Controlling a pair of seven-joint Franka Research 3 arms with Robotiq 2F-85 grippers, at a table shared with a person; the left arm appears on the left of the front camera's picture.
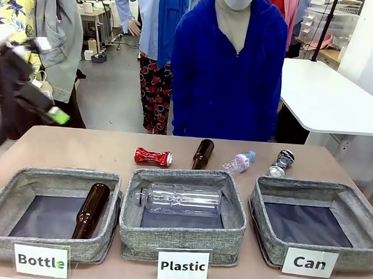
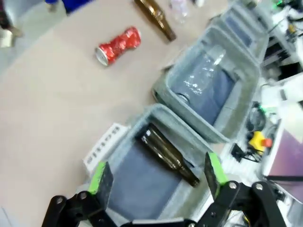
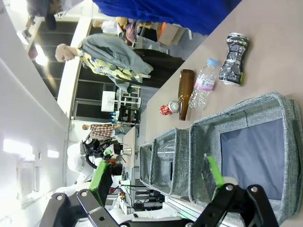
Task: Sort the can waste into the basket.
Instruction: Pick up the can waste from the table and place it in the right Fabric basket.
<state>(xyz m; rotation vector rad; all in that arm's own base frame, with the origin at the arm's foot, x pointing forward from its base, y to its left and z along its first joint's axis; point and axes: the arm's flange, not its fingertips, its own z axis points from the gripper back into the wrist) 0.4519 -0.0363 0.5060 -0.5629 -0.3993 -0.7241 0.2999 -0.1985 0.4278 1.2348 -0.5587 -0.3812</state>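
Since both pincers stand wide open w/ nothing between the pads, left gripper (image 2: 156, 172) looking down at the Bottle bin (image 2: 132, 130) and right gripper (image 3: 156, 174) near the basket (image 3: 265, 106), the task seems not begun yet. Printed cards in front read plainly: Bottle label (image 1: 41, 260), Plastic label (image 1: 183, 265), Can label (image 1: 309, 263). The basket has no can inside. Farther, on the table (image 1: 79, 149): red can (image 1: 153, 156) behind the Plastic bin (image 1: 184, 175), black can (image 1: 281, 163) just behind the basket, print not readable. So 2 cans left.
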